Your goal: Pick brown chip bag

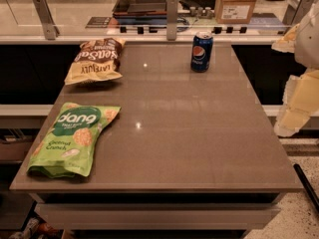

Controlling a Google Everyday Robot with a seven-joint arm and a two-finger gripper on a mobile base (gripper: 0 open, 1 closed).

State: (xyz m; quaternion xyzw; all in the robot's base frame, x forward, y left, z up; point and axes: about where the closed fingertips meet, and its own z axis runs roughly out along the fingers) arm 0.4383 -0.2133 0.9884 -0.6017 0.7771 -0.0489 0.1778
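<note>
Find the brown chip bag (95,59) flat on the far-left corner of the worktop (189,133), dark brown end toward the far edge, pale yellow end toward the near side, long axis running far-to-near with a slight lean to the left. Note the gripper (297,108) beyond the right edge of the worktop, roughly level with the middle of the surface; it is fully open. Hence, most likely, a reach leftward and somewhat farther back, across nearly the whole width. Probably best to close across the bag's short width, square to that long axis. Stay well behind the green bag (74,139) at the near left, well apart from the target, and mind the Pepsi can (202,52) upright near the far edge, right of centre, nearest to the straight line across.
</note>
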